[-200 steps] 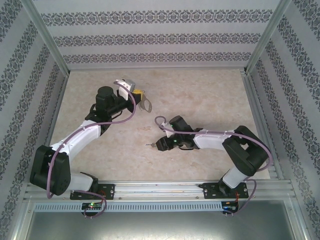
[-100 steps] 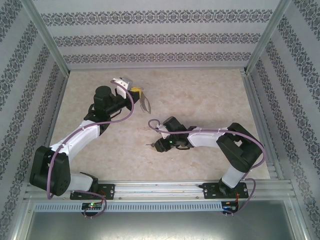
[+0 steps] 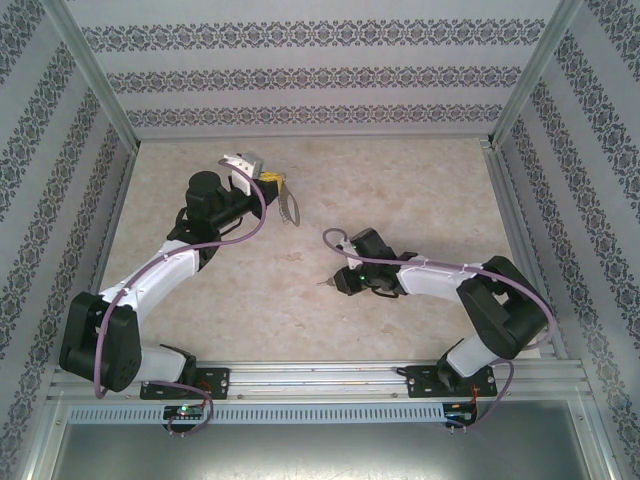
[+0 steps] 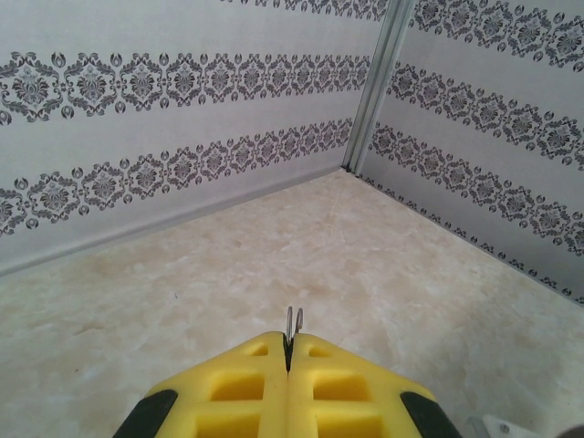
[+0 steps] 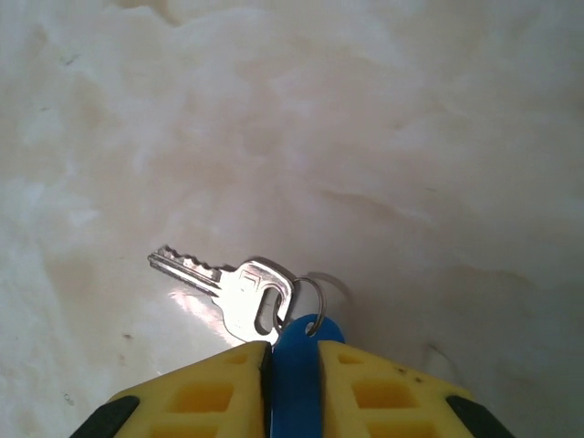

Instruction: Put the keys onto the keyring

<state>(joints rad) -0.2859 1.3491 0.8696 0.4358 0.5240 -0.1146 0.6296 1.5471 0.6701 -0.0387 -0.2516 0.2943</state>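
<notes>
Right jaws shifted rightward, pinching blue tag of silver keys (image 5: 235, 290); left jaws clamp grey keyring (image 3: 290, 206).

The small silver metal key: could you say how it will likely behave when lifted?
The small silver metal key joins the bright-blue plastic tag by a thin wire ring, so it would probably dangle and swing. It looks thin, likely light.

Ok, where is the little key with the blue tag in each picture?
Top external: the keys are a tiny speck at the tip of the right gripper, mid-table.
Right wrist: bottom middle, blue tag pinched between yellow fingers, silver key pointing left.
Left wrist: aimed elsewhere, at the thin edge of the keyring.
Shared landmark: the beige marbled table.
</notes>
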